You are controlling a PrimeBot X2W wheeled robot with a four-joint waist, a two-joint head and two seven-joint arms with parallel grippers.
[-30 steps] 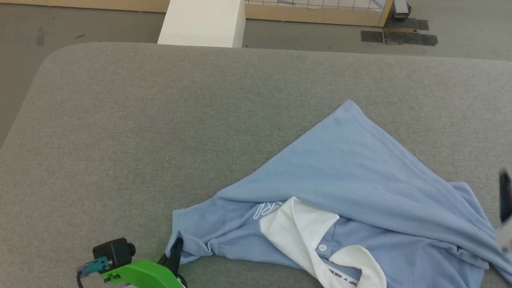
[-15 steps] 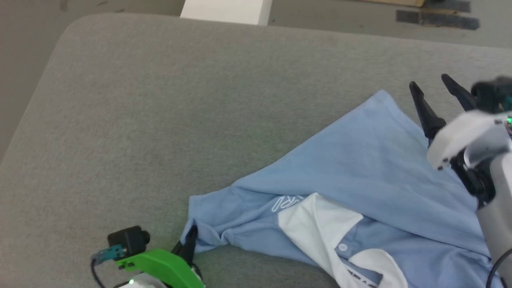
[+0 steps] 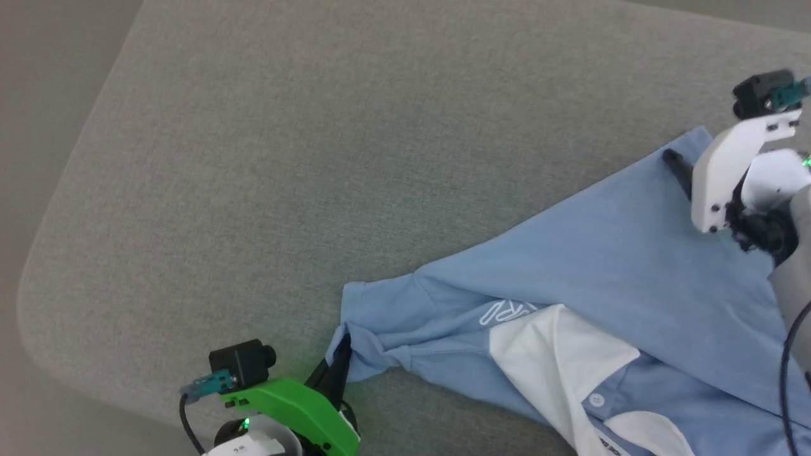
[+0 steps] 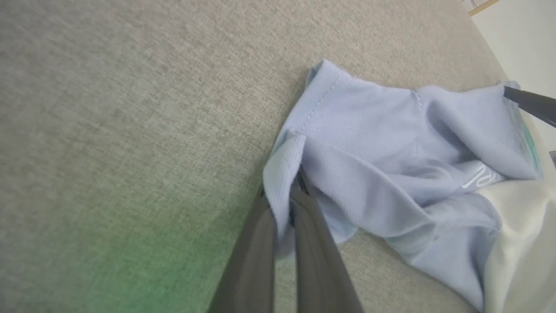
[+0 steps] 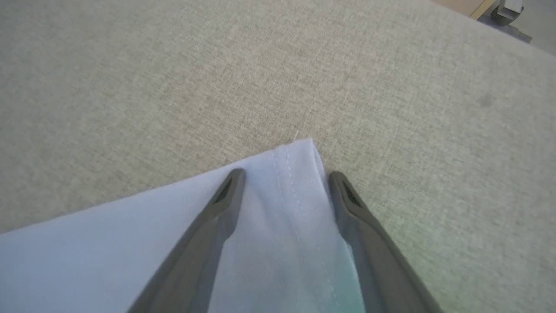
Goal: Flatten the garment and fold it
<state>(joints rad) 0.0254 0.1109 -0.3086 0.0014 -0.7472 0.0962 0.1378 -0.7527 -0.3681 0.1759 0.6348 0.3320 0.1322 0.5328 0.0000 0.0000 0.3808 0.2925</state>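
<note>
The light blue garment (image 3: 570, 266) lies rumpled on the grey cushion, white collar (image 3: 557, 361) turned out beside a white script logo (image 3: 504, 311). My left gripper (image 3: 339, 354) is shut on the sleeve edge (image 4: 282, 182) at the garment's left end, with cloth pinched between its fingers (image 4: 304, 226). My right gripper (image 5: 284, 176) is open and straddles the garment's far corner (image 5: 295, 156), one finger on the cloth and the other at its hem edge. In the head view one dark right finger (image 3: 678, 168) rests on that corner (image 3: 700, 136).
The grey fabric cushion (image 3: 317, 158) spreads wide to the left and beyond the garment, with a rounded corner and edge at the left (image 3: 38, 297). Bare floor (image 3: 38, 76) lies past that edge. A wooden frame and a caster (image 5: 508, 8) sit beyond the cushion.
The head camera has tilted down and left, shifting the whole picture. My right arm came in from the right and lowered its open fingers onto the garment's far corner. The left gripper keeps its hold.
</note>
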